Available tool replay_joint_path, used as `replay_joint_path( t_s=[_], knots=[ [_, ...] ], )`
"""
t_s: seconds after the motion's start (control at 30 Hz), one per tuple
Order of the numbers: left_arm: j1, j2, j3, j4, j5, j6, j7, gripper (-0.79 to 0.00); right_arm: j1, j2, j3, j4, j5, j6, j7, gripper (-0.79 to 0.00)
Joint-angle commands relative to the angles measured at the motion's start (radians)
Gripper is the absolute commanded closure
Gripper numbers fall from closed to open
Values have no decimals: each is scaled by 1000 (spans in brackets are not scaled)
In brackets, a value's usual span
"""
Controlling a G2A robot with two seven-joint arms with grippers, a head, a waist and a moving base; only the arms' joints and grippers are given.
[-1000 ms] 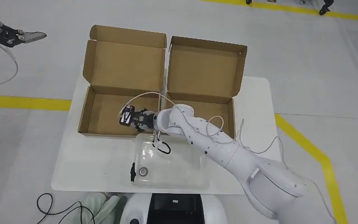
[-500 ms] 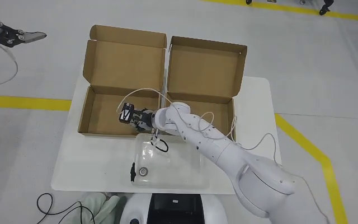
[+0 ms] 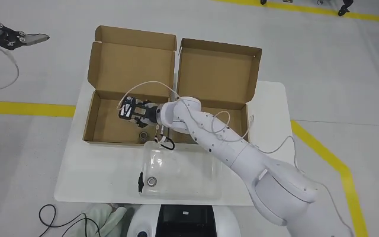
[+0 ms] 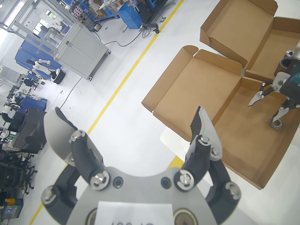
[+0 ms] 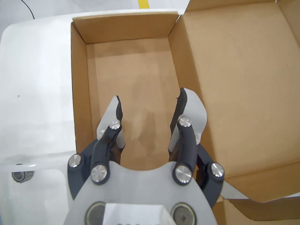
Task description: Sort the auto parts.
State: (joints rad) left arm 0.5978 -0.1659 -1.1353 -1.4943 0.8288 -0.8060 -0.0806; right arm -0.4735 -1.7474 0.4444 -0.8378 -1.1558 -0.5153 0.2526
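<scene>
1. Nearest the robot, one clear plastic container (image 3: 195, 178) sits on the white table (image 3: 89, 172). It holds one metal ring part (image 3: 153, 182) near its left end. One small dark piece (image 3: 141, 181) sits at the container's left wall; what kind of part it is cannot be made out.

2. Beyond the container stand two open cardboard boxes, side by side, lids folded back to the far side: the left box (image 3: 103, 118) and the right box (image 3: 218, 77).

3. One second ring part (image 3: 143, 136) lies on the floor of the left box, close to its near wall.

4. The right gripper (image 5: 150, 97) hangs over the left box floor, just beyond that ring. Its fingers are spread apart with nothing between them.

5. The left gripper (image 4: 127, 111) is well to the far left, off the table and above the floor. Its fingers are also spread and hold nothing.
</scene>
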Motion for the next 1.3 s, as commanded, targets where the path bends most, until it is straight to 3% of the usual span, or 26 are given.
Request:
replay_joint_path(
  t_s=[0.0, 0.17, 0.4, 0.53, 0.87, 1.1, 1.17, 1.2, 1.27],
  knots=[
    [0, 0, 0, 0, 0, 0, 0, -785, -24, 25, 33, -82, -3, -14, 46, -471],
    [0, 0, 0, 0, 0, 0, 0, -785, -108, 97, 141, -289, 2, -99, 152, -517],
    [0, 0, 0, 0, 0, 0, 0, -785, -343, 197, 278, -664, -25, -199, 350, -588],
    [0, 0, 0, 0, 0, 0, 0, -785, -473, 235, 329, -786, -39, -263, 346, -536],
    [0, 0, 0, 0, 0, 0, 0, -785, -750, 312, 380, -929, -266, -339, 300, -557],
    [0, 0, 0, 0, 0, 0, 0, -785, -802, 330, 346, -885, -362, -341, 232, -576],
    [0, 0, 0, 0, 0, 0, 0, -785, -790, 328, 332, -856, -370, -332, 195, -668],
    [0, 0, 0, 0, 0, 0, 0, -785, -779, 328, 327, -840, -384, -322, 183, -779],
    [0, 0, 0, 0, 0, 0, 0, -785, -765, 326, 319, -811, -395, -304, 149, -785]
  ],
)
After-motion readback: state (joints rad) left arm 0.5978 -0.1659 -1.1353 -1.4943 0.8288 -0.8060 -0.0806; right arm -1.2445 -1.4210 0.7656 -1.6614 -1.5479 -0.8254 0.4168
